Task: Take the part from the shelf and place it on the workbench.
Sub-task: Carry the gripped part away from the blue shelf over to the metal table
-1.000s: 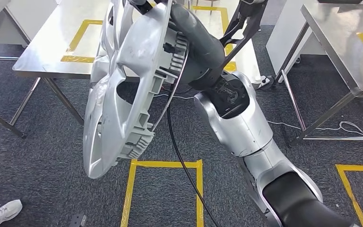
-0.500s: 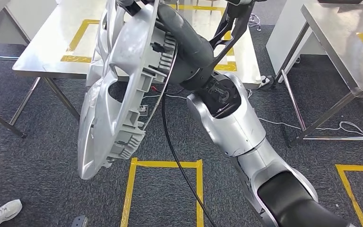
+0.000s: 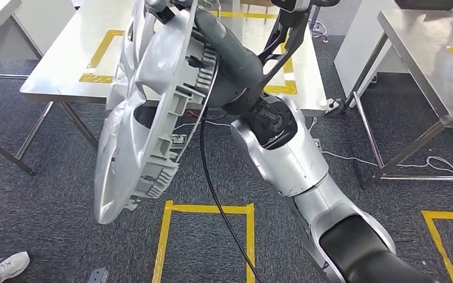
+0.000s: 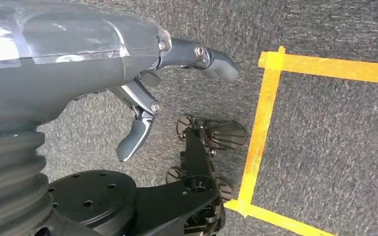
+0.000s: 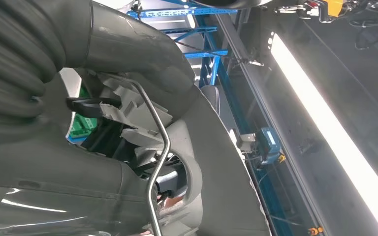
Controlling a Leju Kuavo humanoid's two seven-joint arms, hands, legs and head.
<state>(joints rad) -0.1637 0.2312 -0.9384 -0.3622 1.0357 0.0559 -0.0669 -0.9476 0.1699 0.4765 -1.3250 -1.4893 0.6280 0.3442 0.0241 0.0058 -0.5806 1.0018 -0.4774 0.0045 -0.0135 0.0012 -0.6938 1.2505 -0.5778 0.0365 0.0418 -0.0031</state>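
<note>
Part: a silver wheel cover (image 3: 147,112), held on edge above the carpet, just near of the workbench (image 3: 65,65).
Right hand: the right hand (image 3: 168,9) grasps the cover at its upper rim; the fingers are mostly hidden behind it.
Left hand: the left hand (image 4: 142,93) hangs released over the floor, fingers apart, holding nothing.
Risk: the cover dangles from a single rim grip, so its weight could twist it loose.
Second risk: its low edge may strike the workbench edge if carried forward without lifting.
Cable: a black cable (image 3: 218,194) trails near the cover and could snag.
</note>
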